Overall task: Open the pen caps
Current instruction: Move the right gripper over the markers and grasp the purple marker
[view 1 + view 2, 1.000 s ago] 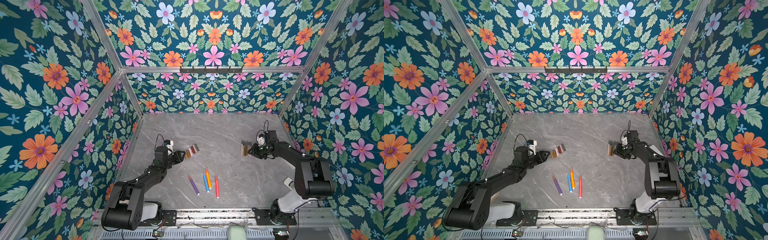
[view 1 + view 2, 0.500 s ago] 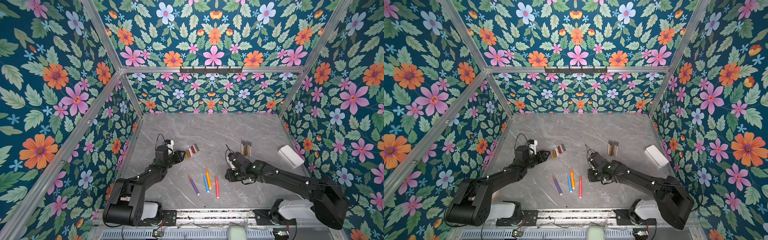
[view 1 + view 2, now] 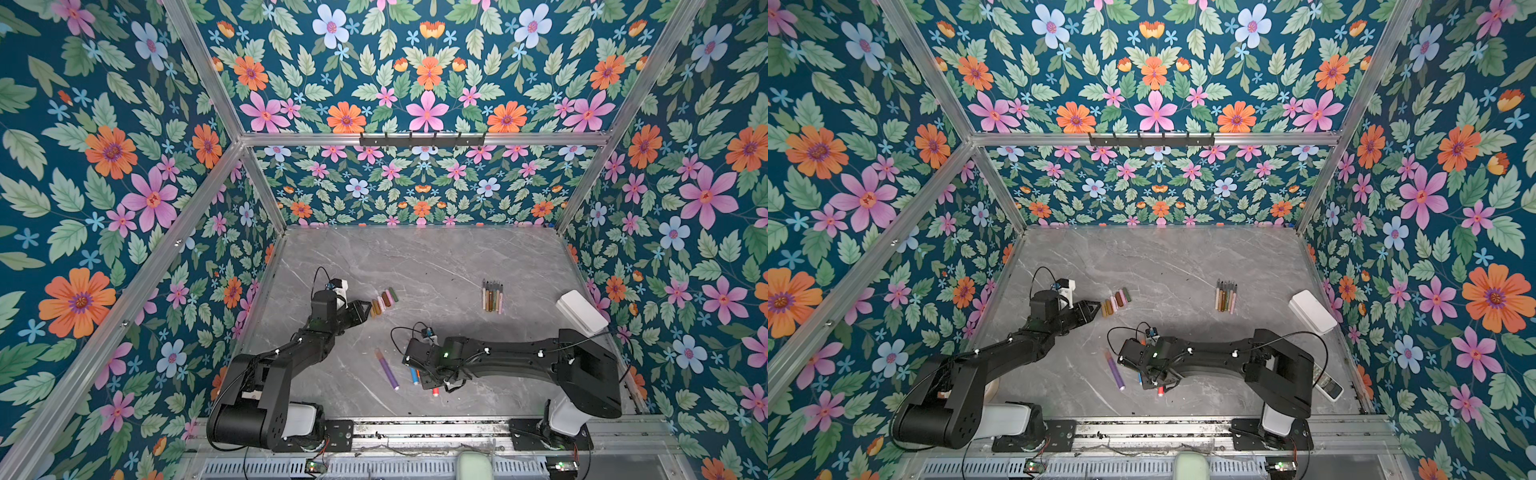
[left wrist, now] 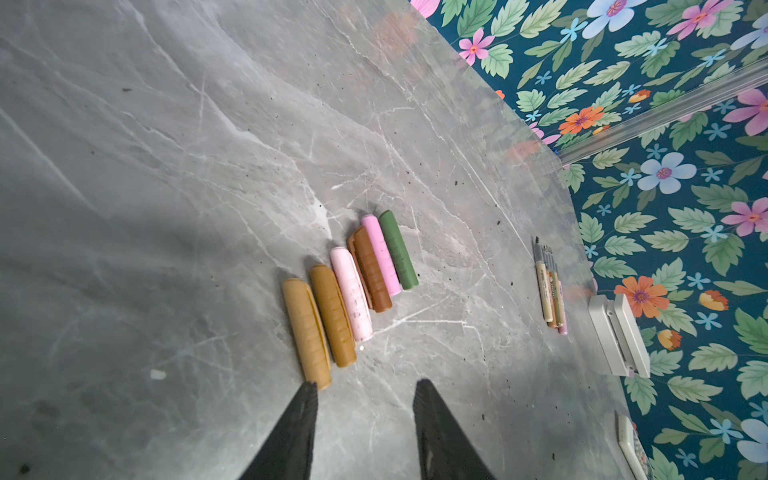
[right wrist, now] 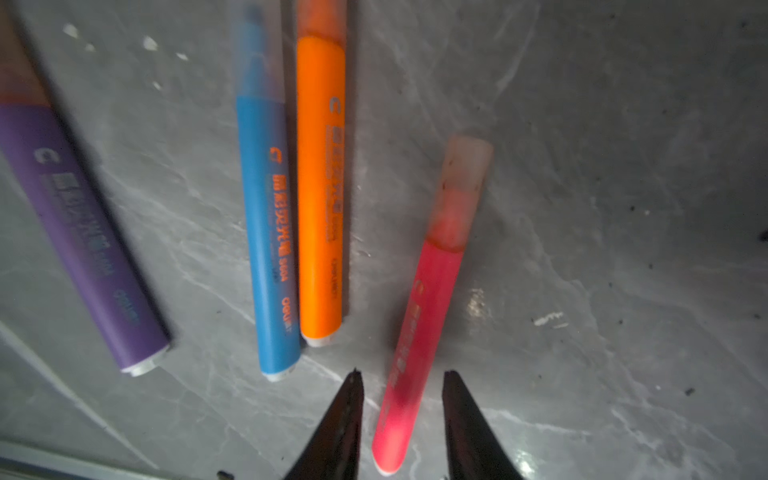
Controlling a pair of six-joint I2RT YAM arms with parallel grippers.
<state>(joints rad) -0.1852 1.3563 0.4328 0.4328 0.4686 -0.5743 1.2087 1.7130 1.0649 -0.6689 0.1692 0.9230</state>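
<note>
Pen caps (image 3: pixel 384 301) already off their pens lie in a tidy slanted row at the left-centre of the marble table (image 3: pixel 436 257) in both top views. The bare pens (image 3: pixel 492 296) are lined up at the right-centre, tips toward the top of the frame. Keeping the two kinds apart looks like a way to hold finished work clear of what remains.

Four capped pens lie in the lower middle of the frame: a purple pen (image 3: pixel 386 369), a blue pen (image 3: pixel 413 376), an orange pen (image 5: pixel 320 187) and a red pen (image 5: pixel 419 332).

The right gripper (image 5: pixel 401 376) is low over the red pen. Its jaws are parted narrowly, with the tail of the barrel between them and a sliver of gap on each side, so nothing is gripped yet. Taking the barrel at the tail makes sense, since it leaves the translucent cap (image 5: pixel 461 195) free for the other arm to pull.

The left gripper (image 4: pixel 365 384) sits by the cap row, one fingertip just beside the end of the tan cap (image 4: pixel 307 332). Its jaws are moderately apart and empty; it is probably waiting where caps get dropped. A white box (image 3: pixel 582 311) rests near the right edge, well apart from the work.
</note>
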